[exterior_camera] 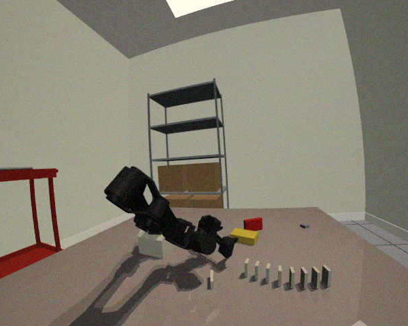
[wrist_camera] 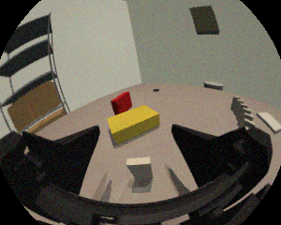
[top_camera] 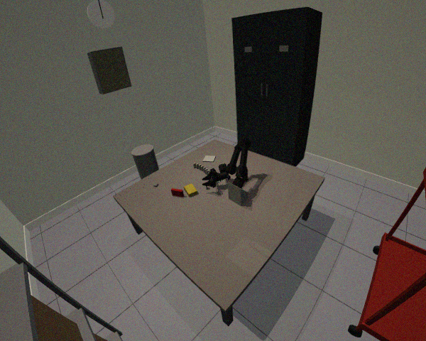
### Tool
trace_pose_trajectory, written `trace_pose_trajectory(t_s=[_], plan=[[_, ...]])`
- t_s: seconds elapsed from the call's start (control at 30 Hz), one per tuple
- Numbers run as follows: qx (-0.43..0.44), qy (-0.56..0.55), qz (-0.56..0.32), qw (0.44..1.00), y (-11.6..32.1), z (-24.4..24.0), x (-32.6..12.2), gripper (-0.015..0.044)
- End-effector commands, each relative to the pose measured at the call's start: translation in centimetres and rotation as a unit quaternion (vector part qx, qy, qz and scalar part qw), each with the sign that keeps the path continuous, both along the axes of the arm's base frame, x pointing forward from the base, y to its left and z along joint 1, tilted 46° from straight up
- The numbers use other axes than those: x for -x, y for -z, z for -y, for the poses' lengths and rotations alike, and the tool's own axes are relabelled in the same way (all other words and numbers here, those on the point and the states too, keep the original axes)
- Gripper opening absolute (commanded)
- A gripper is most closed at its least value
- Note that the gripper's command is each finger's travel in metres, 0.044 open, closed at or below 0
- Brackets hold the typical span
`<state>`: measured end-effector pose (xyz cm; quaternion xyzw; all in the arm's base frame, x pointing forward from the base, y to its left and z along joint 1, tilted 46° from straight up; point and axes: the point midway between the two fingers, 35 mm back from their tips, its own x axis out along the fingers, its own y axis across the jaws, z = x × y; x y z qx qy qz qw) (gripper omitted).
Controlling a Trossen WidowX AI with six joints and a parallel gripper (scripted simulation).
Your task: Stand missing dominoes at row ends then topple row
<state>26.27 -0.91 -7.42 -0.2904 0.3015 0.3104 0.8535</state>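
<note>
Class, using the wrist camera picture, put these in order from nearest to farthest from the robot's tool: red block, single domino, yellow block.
1. Single domino: low in the middle, between the open fingers of the tool.
2. Yellow block: beyond the domino.
3. Red block: behind the yellow block, slightly left.

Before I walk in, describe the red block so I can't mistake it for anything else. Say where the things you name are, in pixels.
On the big brown table [top_camera: 220, 234] [exterior_camera: 288, 252] [wrist_camera: 183, 100], find the yellow block [top_camera: 190, 190] [exterior_camera: 244, 236] [wrist_camera: 134, 124], lying flat. Close beside it, on the side away from the robot arm [top_camera: 243, 158] [exterior_camera: 172, 224], is the red block [top_camera: 177, 192] [exterior_camera: 253, 223] [wrist_camera: 122, 103]. It is thinner than its yellow neighbour, stands on edge, and is the only red thing on the tabletop.
</note>
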Motion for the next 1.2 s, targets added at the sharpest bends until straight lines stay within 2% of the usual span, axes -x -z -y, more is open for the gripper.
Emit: trace_pose_trajectory(t_s=[0.0,0.3,0.43,0.57,0.73,0.8,1.17], plan=[[0.01,0.0,-0.012,1.0,-0.7,-1.5,-3.1,0.044],[0.048,0.072,-0.176,0.981,2.4,-3.0,-3.6,0.044],[0.135,0.126,-0.288,0.94,3.3,-4.2,-2.8,0.044],[0.263,0.171,-0.353,0.882,2.1,-4.9,-1.4,0.044],[0.444,0.228,-0.343,0.796,-2.4,-5.0,-0.6,0.044],[0.484,0.237,-0.327,0.776,-3.7,-5.2,-0.7,0.044],[0.493,0.239,-0.323,0.772,-4.1,-5.2,-0.7,0.044]])
